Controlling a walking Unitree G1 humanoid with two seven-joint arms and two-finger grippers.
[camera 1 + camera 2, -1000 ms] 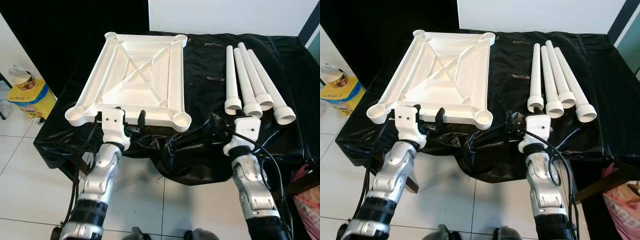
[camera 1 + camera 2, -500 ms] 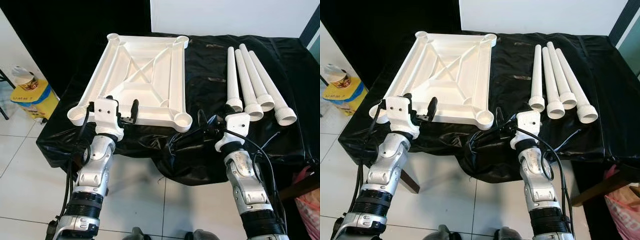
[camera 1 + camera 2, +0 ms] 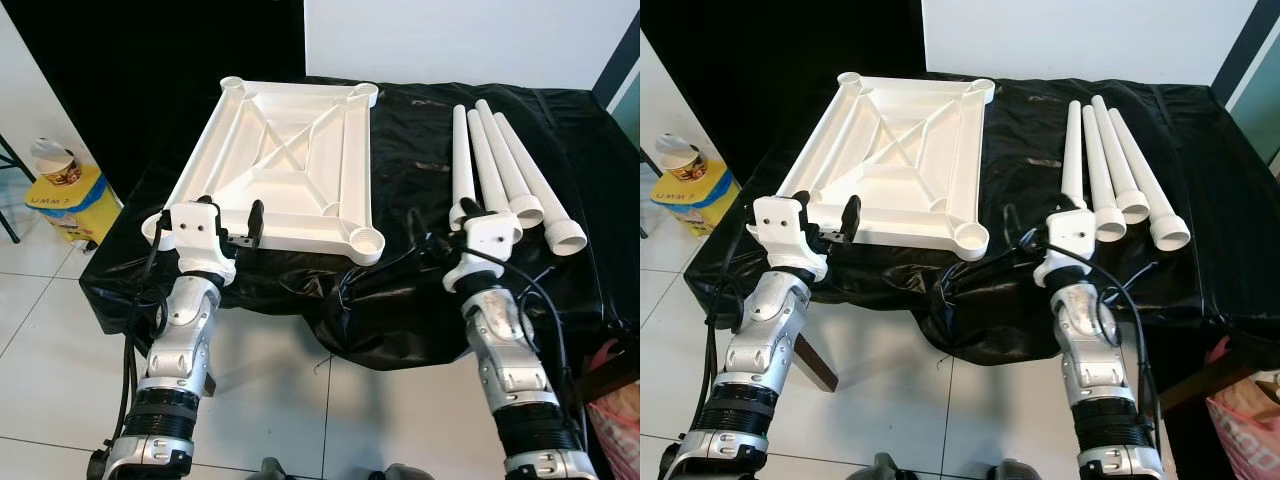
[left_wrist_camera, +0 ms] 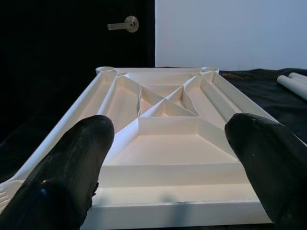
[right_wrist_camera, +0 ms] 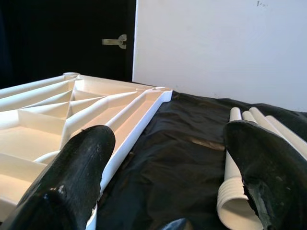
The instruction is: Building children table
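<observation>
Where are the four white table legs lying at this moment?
The four white table legs lie side by side on the black cloth, right of the upturned tabletop, just beyond the right gripper.

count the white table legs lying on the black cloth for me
4 table legs, side by side to the right of the upturned tabletop: leftmost, second, third, rightmost. The right gripper's wrist covers the near end of the second.

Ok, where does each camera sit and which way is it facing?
Left eye, right eye: on the head, looking forward and down at the upturned tabletop, four table legs, both silver arms.
Left wrist: low at the tabletop's near edge, facing along it; open left gripper.
Right wrist: facing across the black cover between tabletop and legs; open right gripper.
All share the tabletop.
</observation>
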